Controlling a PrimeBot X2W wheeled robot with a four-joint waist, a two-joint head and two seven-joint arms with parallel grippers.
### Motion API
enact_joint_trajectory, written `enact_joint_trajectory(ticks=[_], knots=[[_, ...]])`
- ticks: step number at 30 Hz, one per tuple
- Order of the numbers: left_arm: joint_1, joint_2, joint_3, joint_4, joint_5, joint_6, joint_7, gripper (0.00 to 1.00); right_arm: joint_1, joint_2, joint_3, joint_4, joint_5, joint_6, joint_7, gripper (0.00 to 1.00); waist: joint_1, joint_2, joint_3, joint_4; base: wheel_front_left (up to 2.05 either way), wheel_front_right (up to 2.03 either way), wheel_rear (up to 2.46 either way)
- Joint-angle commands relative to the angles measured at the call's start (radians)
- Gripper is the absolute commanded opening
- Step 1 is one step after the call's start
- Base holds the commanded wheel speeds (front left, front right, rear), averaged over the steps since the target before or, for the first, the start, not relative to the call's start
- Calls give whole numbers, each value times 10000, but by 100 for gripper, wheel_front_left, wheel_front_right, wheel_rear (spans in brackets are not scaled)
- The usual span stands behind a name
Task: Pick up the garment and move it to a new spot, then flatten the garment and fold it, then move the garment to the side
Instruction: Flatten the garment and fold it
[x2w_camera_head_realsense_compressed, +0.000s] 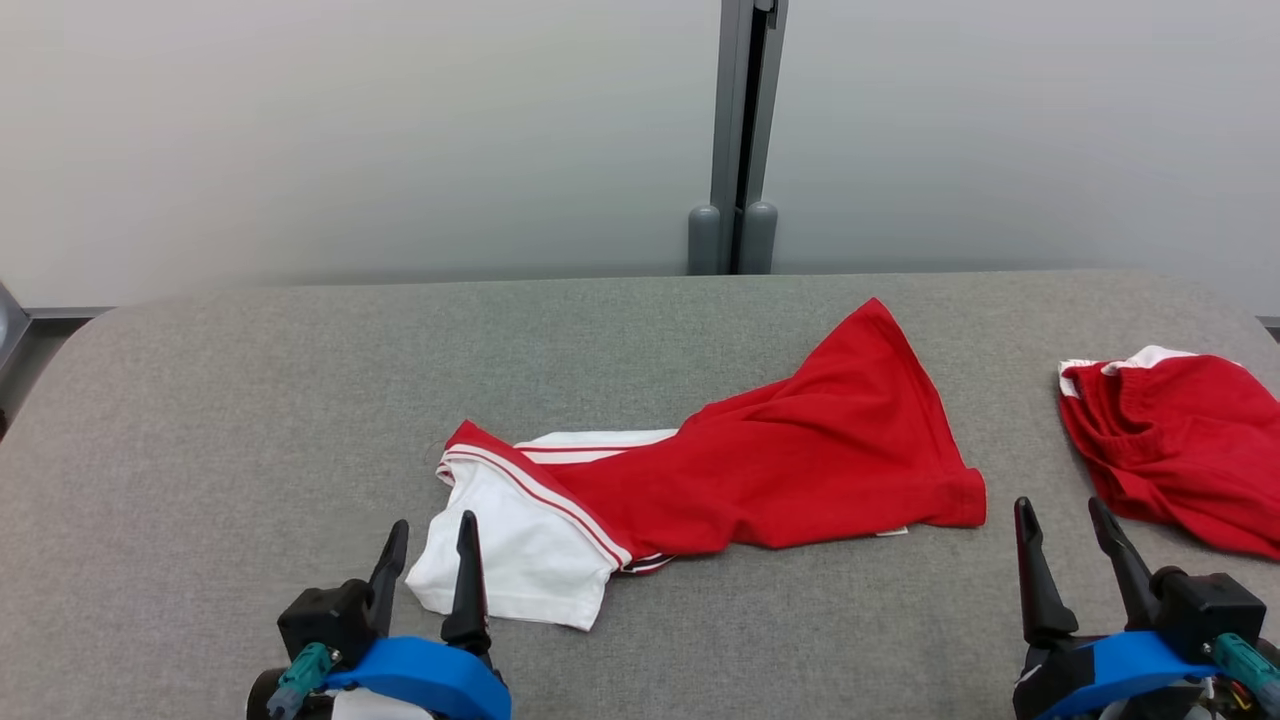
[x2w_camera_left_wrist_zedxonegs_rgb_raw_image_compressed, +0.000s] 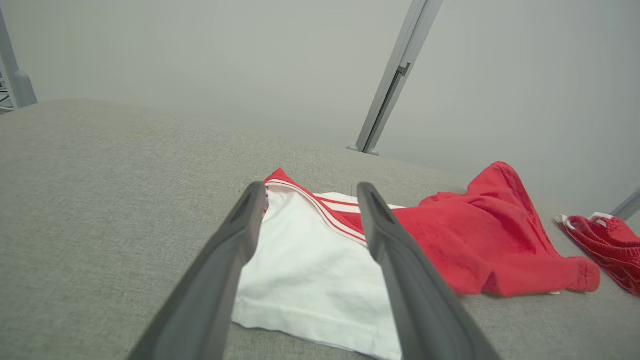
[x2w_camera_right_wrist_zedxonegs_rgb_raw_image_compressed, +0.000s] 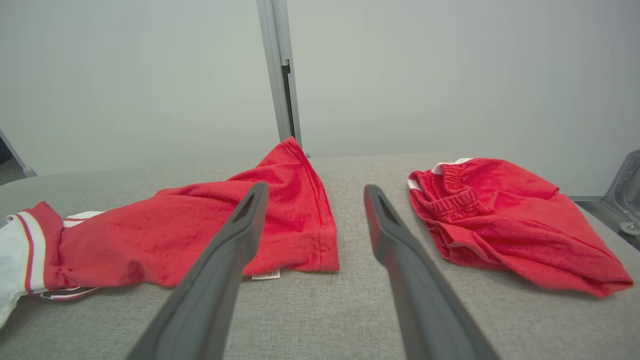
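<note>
The garment (x2w_camera_head_realsense_compressed: 790, 460), a red shirt with a white, red-striped sleeve, lies crumpled across the middle of the grey padded table (x2w_camera_head_realsense_compressed: 250, 400). My left gripper (x2w_camera_head_realsense_compressed: 433, 522) is open at the near left, its fingers over the white sleeve's near edge and holding nothing. In the left wrist view the left gripper (x2w_camera_left_wrist_zedxonegs_rgb_raw_image_compressed: 311, 187) frames the white sleeve of the garment (x2w_camera_left_wrist_zedxonegs_rgb_raw_image_compressed: 310, 265). My right gripper (x2w_camera_head_realsense_compressed: 1060, 505) stands open just right of the shirt's hem, clear of the cloth. In the right wrist view the right gripper (x2w_camera_right_wrist_zedxonegs_rgb_raw_image_compressed: 315, 186) points past the hem of the garment (x2w_camera_right_wrist_zedxonegs_rgb_raw_image_compressed: 165, 235).
Red shorts (x2w_camera_head_realsense_compressed: 1180, 440) with a white waistband lie bunched at the table's right edge, also seen as the red shorts (x2w_camera_right_wrist_zedxonegs_rgb_raw_image_compressed: 500, 220) beside my right fingers. A grey post (x2w_camera_head_realsense_compressed: 740, 130) rises behind the table against a pale wall. The table's left third is bare fabric.
</note>
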Motion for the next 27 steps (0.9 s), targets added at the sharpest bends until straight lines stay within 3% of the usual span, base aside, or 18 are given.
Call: enact_joint_trajectory(ticks=[1,18,23,27], knots=[[58,11,56,16,124,-47,-44,100,119,-22,36,-16,27,1,-76,100,1,0,-32,-14,0,0,0],[64,-355,457,694,484,-340,-23,100,101,-20,118,-19,-179,1,96,100,1,0,-81,0,0,0,0],[82,-205,544,1480,126,-258,796,100,45,-20,181,-21,-179,1,90,100,1,0,48,-79,0,0,0],[-266,-154,680,2191,-181,-437,1228,100,-69,-22,239,-43,-185,1,129,100,1,0,266,-227,0,0,0]])
